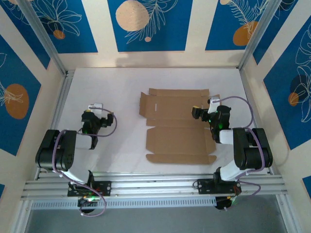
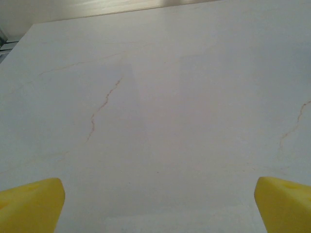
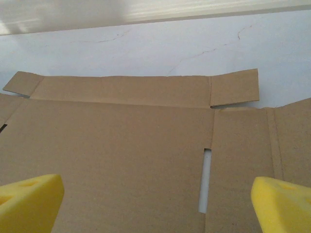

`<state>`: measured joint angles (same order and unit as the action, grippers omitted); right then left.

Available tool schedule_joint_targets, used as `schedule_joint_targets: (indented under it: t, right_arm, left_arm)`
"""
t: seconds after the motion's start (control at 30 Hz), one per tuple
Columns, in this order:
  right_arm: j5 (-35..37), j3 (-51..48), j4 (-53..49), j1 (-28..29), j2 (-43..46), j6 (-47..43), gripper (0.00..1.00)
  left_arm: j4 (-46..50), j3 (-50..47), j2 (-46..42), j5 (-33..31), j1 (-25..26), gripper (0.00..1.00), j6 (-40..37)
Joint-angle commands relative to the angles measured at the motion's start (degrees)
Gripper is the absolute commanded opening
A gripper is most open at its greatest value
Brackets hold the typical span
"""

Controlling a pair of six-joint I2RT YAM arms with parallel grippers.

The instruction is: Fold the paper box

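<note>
in the overhead view, the two arm bases are sitting nearest, along the metal rail [image 1: 155, 187] at the bottom of the frame. above them the box [image 1: 177, 126] is lying flat and unfolded on the white table [image 1: 112, 82], a little right of centre, with its flaps spread out and none raised. the left gripper [image 1: 97, 109] is hanging over bare table at centre left, well apart from the box. the right gripper [image 1: 210, 108] is hovering over the upper right part of the sheet.

in the left wrist view, the left gripper [image 2: 158, 204] is showing its yellow pads [image 2: 29, 204] at the two bottom corners, so the jaws are standing wide apart and gripping nothing. between them only the table [image 2: 155, 97] is lying, faintly veined.

in the right wrist view, the right gripper [image 3: 155, 204] is also holding its pads [image 3: 284, 204] at the bottom corners, jaws wide apart and empty. they are not touching the cardboard. the box [image 3: 112, 145] is spreading across the lower two thirds of the frame, with a narrow slot [image 3: 205, 179] at lower right and a long strip flap along the top edge of the sheet.

by my reading, the folding is only beginning: the right arm is lining up on a first flap. the next move is likely calling for catching a flap edge and bending it up along its crease, with the left arm coming across to pin the sheet.
</note>
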<state>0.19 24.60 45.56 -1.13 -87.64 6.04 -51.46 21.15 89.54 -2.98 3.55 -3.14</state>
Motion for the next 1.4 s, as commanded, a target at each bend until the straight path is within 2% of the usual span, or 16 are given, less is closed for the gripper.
schedule_joint_targets:
  t: [0.0,1.03,1.1,1.2,1.3,1.37]
  right_arm:
    - [0.52,-0.33,0.07,0.25,0.16,-0.98,0.99]
    - [-1.08,-0.26,0.22,-0.63,0.18,-0.38,0.99]
    - [-1.32,-0.10,-0.17,-0.48,0.98,-0.43,0.99]
    - [1.74,9.16,-22.19,1.66,9.07,-1.90,0.99]
    - [3.98,14.67,-28.64,6.09,17.70,-2.93,0.99]
    - [5.20,18.15,-32.20,9.52,22.25,-1.49,0.99]
  left_arm:
    - [-1.09,0.74,-0.15,1.42,0.32,1.00,-0.12]
    - [-1.09,0.73,-0.39,1.13,0.58,1.00,-0.35]
    - [2.15,1.13,-3.79,-0.42,1.65,1.00,-1.16]
    - [14.73,4.84,-12.76,-7.33,3.93,1.00,-1.55]
    - [15.67,7.11,-21.86,-7.75,7.04,1.00,0.47]
    - [24.72,14.23,-25.80,-8.35,9.48,1.00,7.17]
